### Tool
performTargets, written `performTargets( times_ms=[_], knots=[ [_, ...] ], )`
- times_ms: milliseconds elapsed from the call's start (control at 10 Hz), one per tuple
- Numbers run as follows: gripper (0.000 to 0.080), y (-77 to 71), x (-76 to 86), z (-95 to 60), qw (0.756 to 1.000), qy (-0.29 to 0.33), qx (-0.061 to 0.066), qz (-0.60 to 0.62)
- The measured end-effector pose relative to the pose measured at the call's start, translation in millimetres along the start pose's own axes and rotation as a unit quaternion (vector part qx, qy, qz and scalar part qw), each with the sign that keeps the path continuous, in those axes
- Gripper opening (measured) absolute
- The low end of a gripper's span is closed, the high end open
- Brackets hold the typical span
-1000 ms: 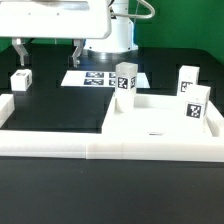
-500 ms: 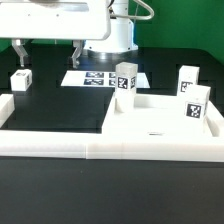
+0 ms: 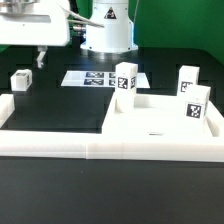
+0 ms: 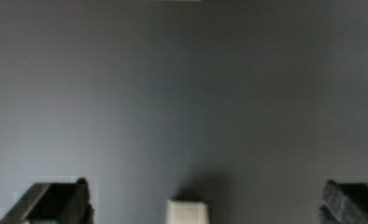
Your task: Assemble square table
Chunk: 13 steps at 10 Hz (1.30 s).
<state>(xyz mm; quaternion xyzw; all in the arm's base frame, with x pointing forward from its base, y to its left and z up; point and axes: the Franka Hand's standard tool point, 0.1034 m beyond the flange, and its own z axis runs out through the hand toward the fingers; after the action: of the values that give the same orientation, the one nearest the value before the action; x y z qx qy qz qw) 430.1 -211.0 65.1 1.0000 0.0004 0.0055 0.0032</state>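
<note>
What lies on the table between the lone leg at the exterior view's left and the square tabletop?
In the exterior view, between the lone leg and tabletop, only the marker board lies on the dark table.

This is a robotics lab bench. A white robot arm [image 3: 108, 25] stands at the back of a black table [image 3: 40, 110]. A printed marker board [image 3: 92, 77] lies flat on it, white parts carry tracking tags [image 3: 125, 82], and a low white wall [image 3: 90, 147] borders the workspace.
</note>
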Motion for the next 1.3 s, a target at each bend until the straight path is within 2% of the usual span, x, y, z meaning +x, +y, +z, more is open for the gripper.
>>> performTargets(
  times_ms=[300,400,500,700,900,1000,1300],
  knots=[
    [0.0649,-4.2,1.2,0.8,1.000,-0.006,0.003,0.002],
    [0.0649,-8.5,-4.0,5.0,0.999,-0.028,0.019,0.027],
    [0.0649,-11.2,-12.6,12.9,0.993,-0.096,0.049,0.053],
    [0.0649,7.4,-16.5,26.1,0.986,-0.161,0.040,0.031],
    [0.0649,10.5,-20.8,30.0,0.975,-0.219,0.023,0.020],
    [0.0649,6.3,-26.0,30.4,0.960,-0.278,0.031,0.028],
    [0.0649,-15.3,-35.1,24.4,0.921,-0.383,0.061,0.039]
  ],
)
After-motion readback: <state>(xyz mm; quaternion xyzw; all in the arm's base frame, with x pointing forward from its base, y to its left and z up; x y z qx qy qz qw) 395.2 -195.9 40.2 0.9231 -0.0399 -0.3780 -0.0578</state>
